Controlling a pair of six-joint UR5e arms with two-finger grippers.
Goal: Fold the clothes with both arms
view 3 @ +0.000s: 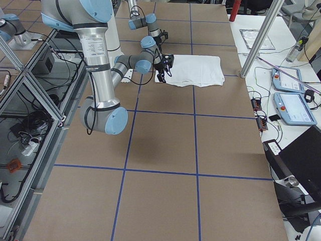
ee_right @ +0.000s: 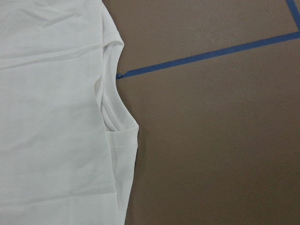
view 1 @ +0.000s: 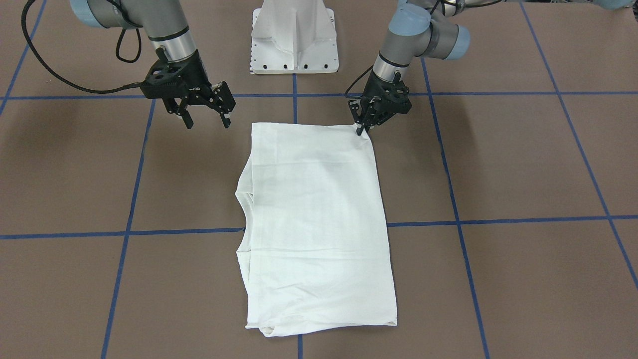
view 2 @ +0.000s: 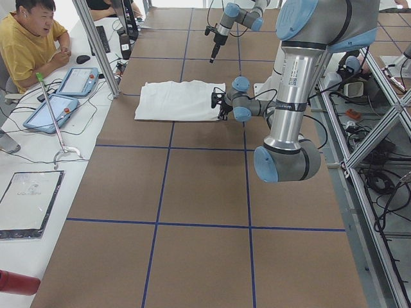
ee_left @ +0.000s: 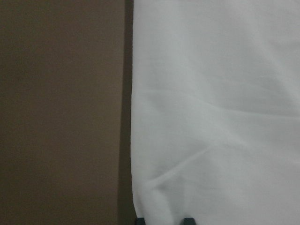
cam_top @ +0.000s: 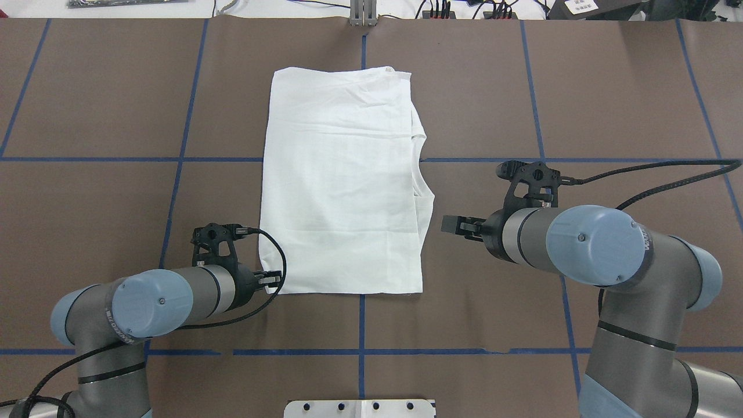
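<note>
Robotics lab, indicated by:
- left arm [cam_top: 145, 302] and right arm [cam_top: 586, 244], industrial type, set over one desk [view 2: 192, 192]
- white pedestal base [view 1: 294, 40] fixed at desk edge
- desk covered in brown sheet, divided into squares by blue tape [view 2: 205, 223]
- aluminium frame struts [view 2: 96, 48] erected around it
- teach pendants [view 2: 78, 81] laid on white side desk [view 2: 26, 160], person [view 2: 29, 48] seated there
- loose cables [view 2: 380, 181] left beneath frame

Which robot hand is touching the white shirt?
The left gripper: its tips pinch the shirt at a corner. The right gripper hangs open beside it, off the cloth.
</note>
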